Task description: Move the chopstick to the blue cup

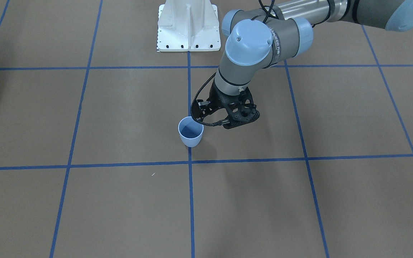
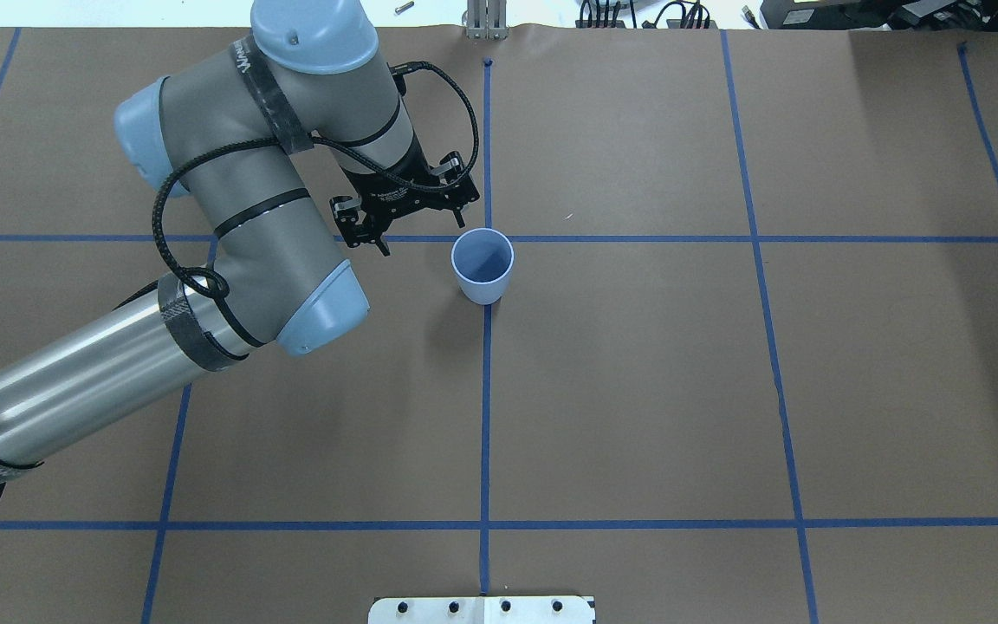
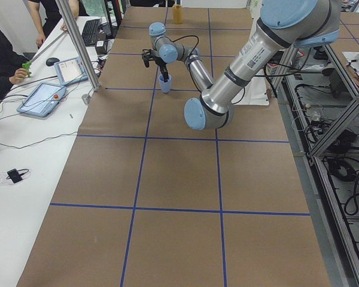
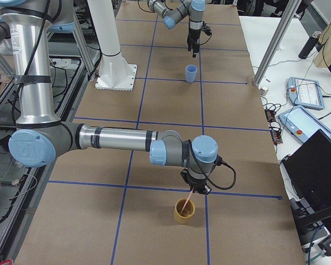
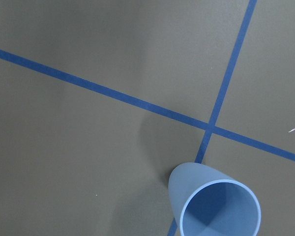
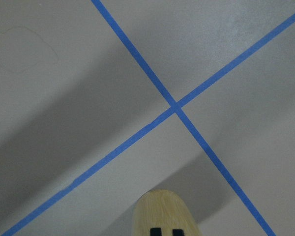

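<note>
My left gripper (image 2: 376,238) hangs just beside the small pale blue plastic cup (image 2: 482,264), apart from it; its jaws stand wide open. Under my right gripper (image 4: 196,189) the thin pale pink chopstick (image 4: 187,201) slants into a tan round cup (image 4: 183,214). That gripper's jaws are closed on the stick.

both arms are built alike: the left arm (image 2: 239,217) and the right arm (image 4: 116,138) have brushed silver tubes between fat matt-grey joints, each joint closed by a rounded pale blue cap. black bands ring the seams. one band on the left wrist carries white lettering, and a white printed label (image 3: 249,57) sits on that arm. a braided black cable (image 2: 161,225) loops along the wrist to the left gripper (image 2: 380,243), a black open-lattice frame. the white pedestal (image 1: 188,25) has dark screws along its foot.
</note>
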Robot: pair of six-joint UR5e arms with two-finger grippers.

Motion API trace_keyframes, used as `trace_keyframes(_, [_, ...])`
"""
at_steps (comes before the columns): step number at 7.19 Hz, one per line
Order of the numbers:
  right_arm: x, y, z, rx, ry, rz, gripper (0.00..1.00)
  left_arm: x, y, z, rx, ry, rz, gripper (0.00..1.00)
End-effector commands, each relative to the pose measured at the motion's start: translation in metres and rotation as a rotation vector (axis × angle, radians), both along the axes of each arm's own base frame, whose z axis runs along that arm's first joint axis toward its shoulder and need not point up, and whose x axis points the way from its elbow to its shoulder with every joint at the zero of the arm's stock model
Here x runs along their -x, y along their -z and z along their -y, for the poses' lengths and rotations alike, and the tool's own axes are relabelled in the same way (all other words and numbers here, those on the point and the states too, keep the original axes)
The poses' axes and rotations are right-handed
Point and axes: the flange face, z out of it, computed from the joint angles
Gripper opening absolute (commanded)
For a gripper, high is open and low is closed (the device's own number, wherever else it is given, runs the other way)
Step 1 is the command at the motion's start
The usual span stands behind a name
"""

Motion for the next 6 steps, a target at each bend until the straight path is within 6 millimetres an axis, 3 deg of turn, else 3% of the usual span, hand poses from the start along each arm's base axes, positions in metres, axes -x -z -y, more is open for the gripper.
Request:
trace_keyframes(1, [-0.007, 0.014, 0.001, -0.021, -0.013, 0.001, 0.0, 0.001, 0.001, -0.001, -0.002, 0.0, -0.002, 0.99])
trace_keyframes(4, [-0.037, 0.024, -0.03, -0.035, -0.079, 0.001, 0.0, -0.001, 0.001, -0.002, -0.001, -0.002, -0.002, 0.99])
trace_keyframes(6, [-0.052, 0.051, -0.044, -0.038, -0.116, 0.015, 0.0, 0.0, -0.004, -0.004, 0.003, -0.004, 0.001, 0.99])
